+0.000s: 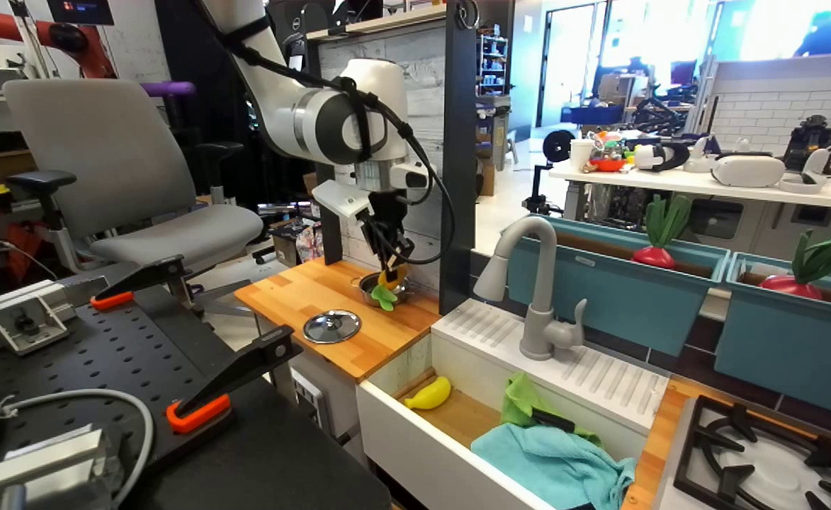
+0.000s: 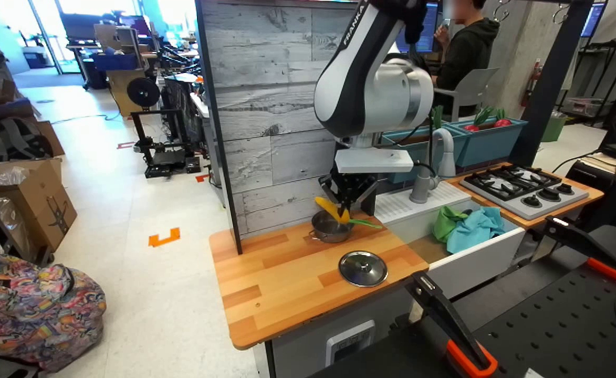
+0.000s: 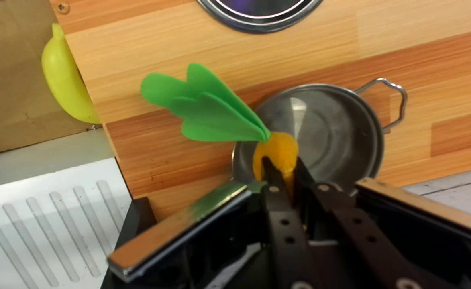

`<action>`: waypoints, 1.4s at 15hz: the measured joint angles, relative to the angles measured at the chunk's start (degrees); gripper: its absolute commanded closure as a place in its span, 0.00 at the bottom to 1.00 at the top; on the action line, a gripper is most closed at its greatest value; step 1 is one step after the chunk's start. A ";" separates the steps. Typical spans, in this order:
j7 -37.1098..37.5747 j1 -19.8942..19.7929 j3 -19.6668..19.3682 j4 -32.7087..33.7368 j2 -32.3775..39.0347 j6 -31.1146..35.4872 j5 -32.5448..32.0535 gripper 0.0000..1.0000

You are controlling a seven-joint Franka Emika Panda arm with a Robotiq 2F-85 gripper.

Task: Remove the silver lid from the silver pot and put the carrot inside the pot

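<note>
The carrot [image 3: 278,148], orange with green leaves, is pinched between the fingertips of my gripper [image 3: 282,163]. It also shows in both exterior views [image 1: 385,297] [image 2: 330,208]. The gripper [image 2: 344,205] holds it tilted over the silver pot [image 3: 339,136]; its leaves reach out past the rim. Whether the carrot touches the rim I cannot tell. The pot is uncovered and its visible inside is bare; it stands on the wooden counter in both exterior views [image 1: 368,289] [image 2: 329,233]. The silver lid [image 2: 363,269] lies flat on the counter, apart from the pot, also in the wrist view [image 3: 259,18].
A grey plank wall [image 2: 271,157] rises close behind the pot. Beside the counter [image 2: 286,278] is a white sink [image 1: 415,425] holding a yellow banana [image 1: 429,394] and green and blue cloths [image 1: 550,460]. A grey tap [image 1: 539,297] stands behind the sink.
</note>
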 measured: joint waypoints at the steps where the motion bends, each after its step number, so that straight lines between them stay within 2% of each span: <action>1: 0.00 0.05 -0.08 0.40 0.65 -0.01 0.00 0.98; 3: 0.00 0.35 -0.44 1.10 1.68 -0.11 -0.01 0.64; 12: 0.06 1.54 -1.58 2.26 2.32 -2.49 -0.03 0.01; 17: 0.06 2.04 -1.06 1.58 1.06 -2.47 -0.03 0.00; 21: 0.06 2.09 0.78 -3.07 -4.35 -2.30 0.06 0.00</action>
